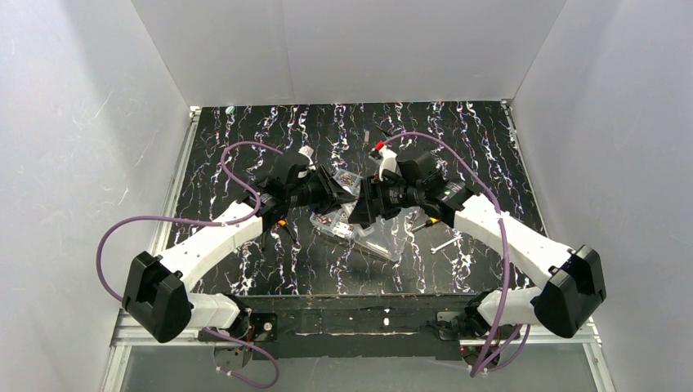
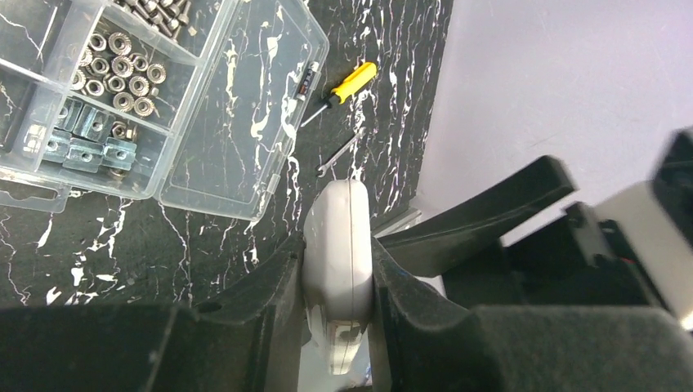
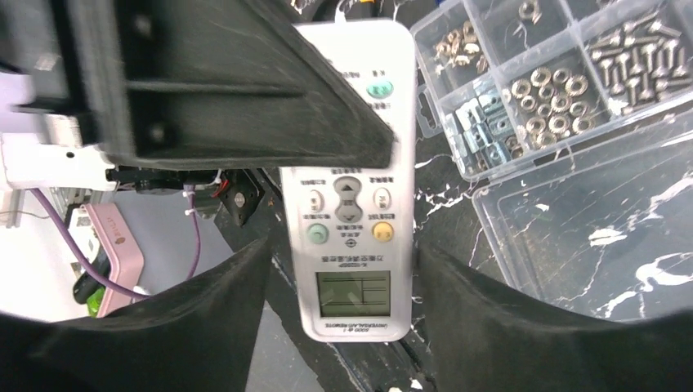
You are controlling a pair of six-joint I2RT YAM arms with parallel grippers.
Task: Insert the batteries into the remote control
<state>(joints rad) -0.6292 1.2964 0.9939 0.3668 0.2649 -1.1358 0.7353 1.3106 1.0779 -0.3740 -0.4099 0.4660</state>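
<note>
Right wrist shows remote control [image 3: 350, 245] face; left wrist, edge.

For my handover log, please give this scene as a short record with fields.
remote control: lifted, button side facing the right wrist camera
left gripper: shut on the remote control's front and back faces
right gripper: jaws flank the remote control's long sides; contact unclear
clear organiser box: lid open, nuts and screws inside
yellow-handled screwdriver: lying beside the box lid

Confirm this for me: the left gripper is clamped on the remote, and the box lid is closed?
The lid part is wrong: the box lies with its lid open, as the left wrist view shows. The left gripper is clamped on the remote.
</note>
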